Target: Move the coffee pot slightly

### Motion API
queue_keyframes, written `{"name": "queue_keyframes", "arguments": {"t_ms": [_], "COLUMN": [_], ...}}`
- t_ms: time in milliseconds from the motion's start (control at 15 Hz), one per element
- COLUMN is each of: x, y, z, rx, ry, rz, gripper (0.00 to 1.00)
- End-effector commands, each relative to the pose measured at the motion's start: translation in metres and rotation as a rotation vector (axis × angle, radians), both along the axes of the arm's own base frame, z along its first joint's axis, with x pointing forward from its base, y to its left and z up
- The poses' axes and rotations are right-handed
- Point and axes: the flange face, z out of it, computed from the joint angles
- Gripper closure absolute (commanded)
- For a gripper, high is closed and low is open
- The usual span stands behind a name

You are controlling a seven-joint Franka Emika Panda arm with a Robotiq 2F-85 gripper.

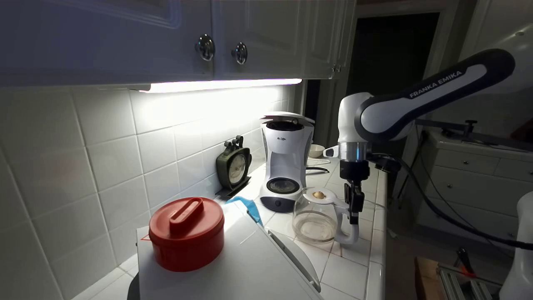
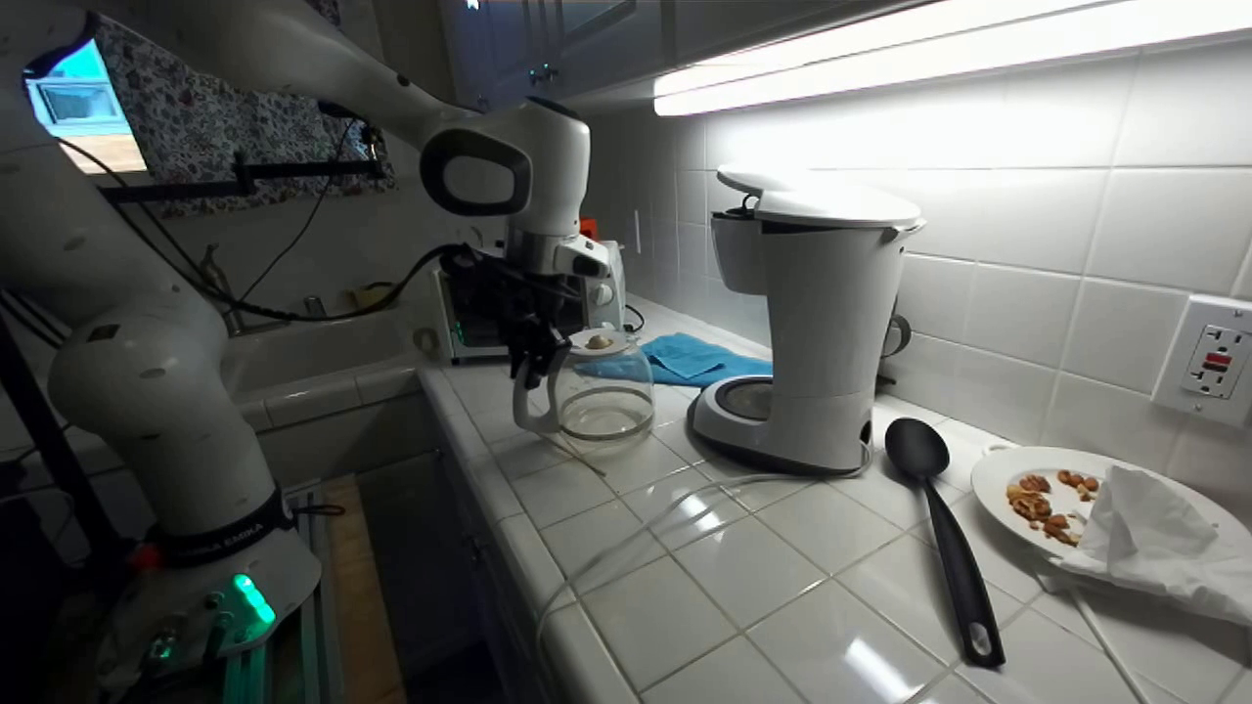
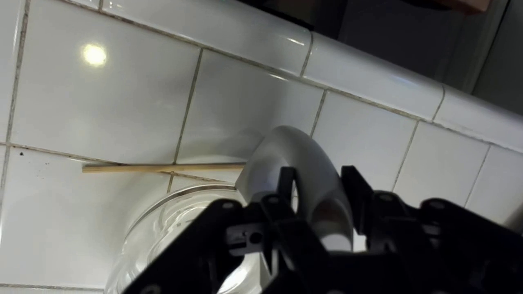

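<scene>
The coffee pot is a clear glass carafe with a pale lid and a thin pale handle. It is upright at the counter in both exterior views. Its base touches the tiles. A small tan lump sits on its lid. My gripper points down from above at the handle side, also in an exterior view. In the wrist view its fingers are on both sides of the handle, close against it. The black fingers hide part of the glass body there.
The white coffee machine stands close behind the pot. A blue cloth and a white oven with a red-lidded pot are nearby. A thin wooden stick lies by the pot. The counter edge runs along the handle side.
</scene>
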Motion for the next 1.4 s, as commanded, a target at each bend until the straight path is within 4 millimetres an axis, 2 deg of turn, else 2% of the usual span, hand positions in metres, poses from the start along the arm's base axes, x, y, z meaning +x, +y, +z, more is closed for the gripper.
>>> {"name": "queue_keyframes", "arguments": {"t_ms": [0, 200, 267, 333, 600, 733, 1067, 1333], "x": [0.016, 0.022, 0.023, 0.023, 0.023, 0.020, 0.011, 0.001], "y": [-0.004, -0.003, -0.003, -0.003, -0.003, 0.000, 0.010, 0.018], "z": [-0.021, -0.021, -0.021, -0.021, -0.036, -0.029, -0.004, 0.026], "rx": [0.007, 0.007, 0.007, 0.005, -0.004, -0.022, -0.031, -0.052], "ry": [0.025, 0.027, 0.028, 0.030, 0.070, 0.066, 0.028, -0.010], "rz": [0.015, 0.023, 0.024, 0.022, 0.014, 0.003, -0.018, -0.094], "gripper": [0.89, 0.87, 0.51, 0.41, 0.13, 0.00, 0.00, 0.00]}}
